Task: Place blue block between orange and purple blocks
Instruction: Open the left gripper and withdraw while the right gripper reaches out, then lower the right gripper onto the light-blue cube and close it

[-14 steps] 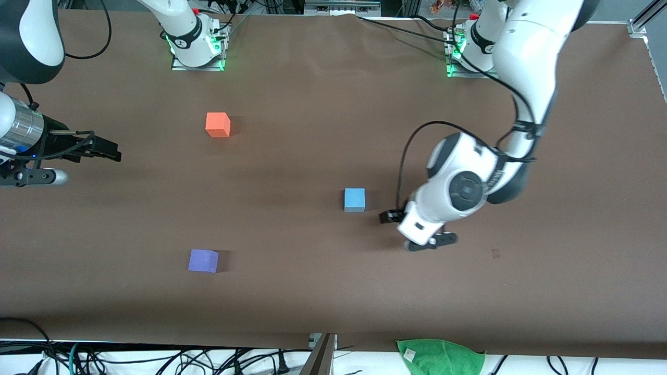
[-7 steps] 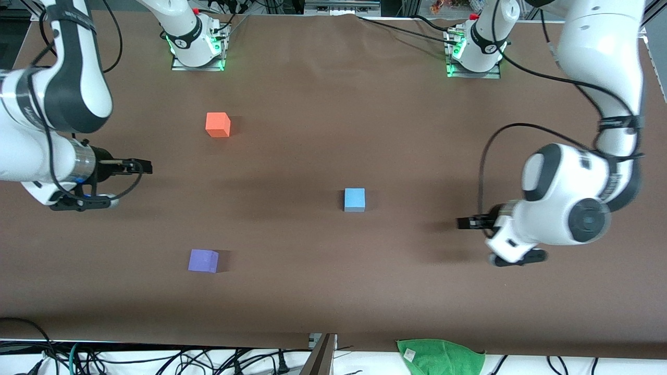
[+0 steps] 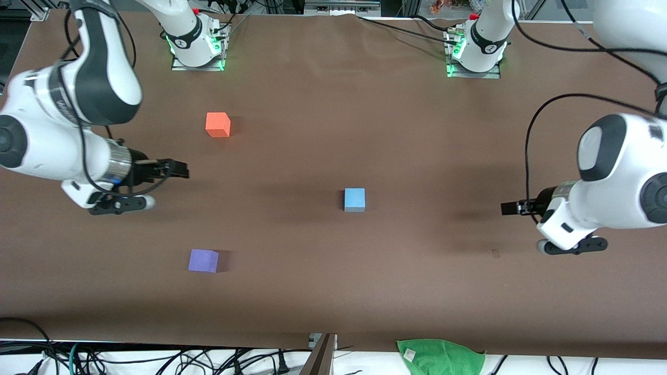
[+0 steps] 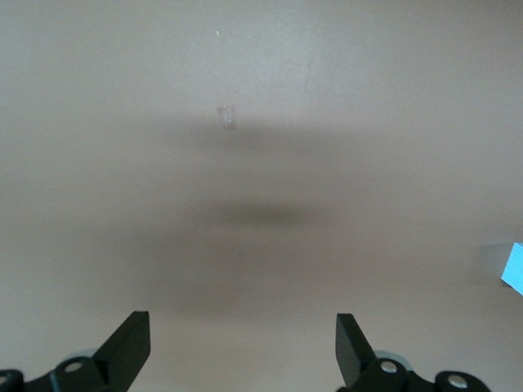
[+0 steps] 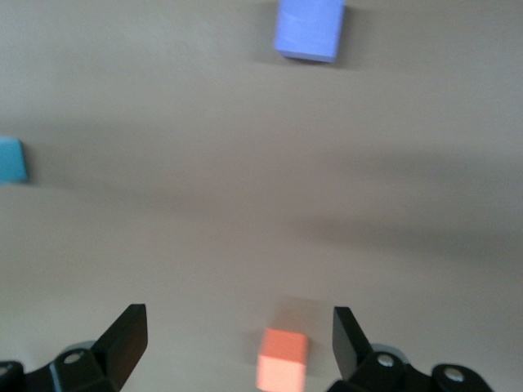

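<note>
From the front camera, three cubes sit apart on the brown tabletop point(image 3: 323, 104); the blue block point(image 3: 354, 200) lies near the middle, the orange block point(image 3: 218, 125) farther from the camera and toward the right arm's end, the purple block point(image 3: 203, 260) nearer the camera and also toward that end; the blue block is not between the other two, standing well off toward the left arm's end from both. The right claw point(image 3: 177, 169) hangs over bare tabletop between the orange and purple blocks, closer to the right arm's end than either; the left claw point(image 3: 510, 208) hangs over bare tabletop well apart from the blue block, toward the left arm's end. A green cloth point(image 3: 440, 357) lies off the tabletop's near edge.

In the left wrist view, the left claw point(image 4: 243, 347) has its fingers point(image 4: 129, 347) spread wide with nothing between them; only a sliver of the blue block point(image 4: 514, 268) shows at the picture's edge.

In the right wrist view, the right claw point(image 5: 237, 343) is likewise spread wide and empty; the orange block point(image 5: 282, 359) only appears between its fingers point(image 5: 127, 343) in this view, the claw being off to the side of it, the purple block point(image 5: 309, 28) and the blue block point(image 5: 11, 160) lie well apart from it.
</note>
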Robot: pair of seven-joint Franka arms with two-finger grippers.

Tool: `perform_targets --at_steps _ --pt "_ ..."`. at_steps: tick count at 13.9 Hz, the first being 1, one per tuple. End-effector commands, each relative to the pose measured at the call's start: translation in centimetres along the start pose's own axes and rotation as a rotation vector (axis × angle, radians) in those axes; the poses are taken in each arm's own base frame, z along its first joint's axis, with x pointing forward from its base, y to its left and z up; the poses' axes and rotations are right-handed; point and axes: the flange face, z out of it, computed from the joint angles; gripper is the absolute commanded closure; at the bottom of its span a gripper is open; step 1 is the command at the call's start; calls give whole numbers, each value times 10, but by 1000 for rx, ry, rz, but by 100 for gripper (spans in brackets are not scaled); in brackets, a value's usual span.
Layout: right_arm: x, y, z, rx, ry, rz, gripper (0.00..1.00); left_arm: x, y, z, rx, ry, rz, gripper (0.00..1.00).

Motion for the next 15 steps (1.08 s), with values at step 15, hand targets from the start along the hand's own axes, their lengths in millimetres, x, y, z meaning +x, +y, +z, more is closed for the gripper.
perform_targets --at_steps 15 --pt "-5 -378 278 57 401 266 0 -151 -65 -100 28 10 33 0"
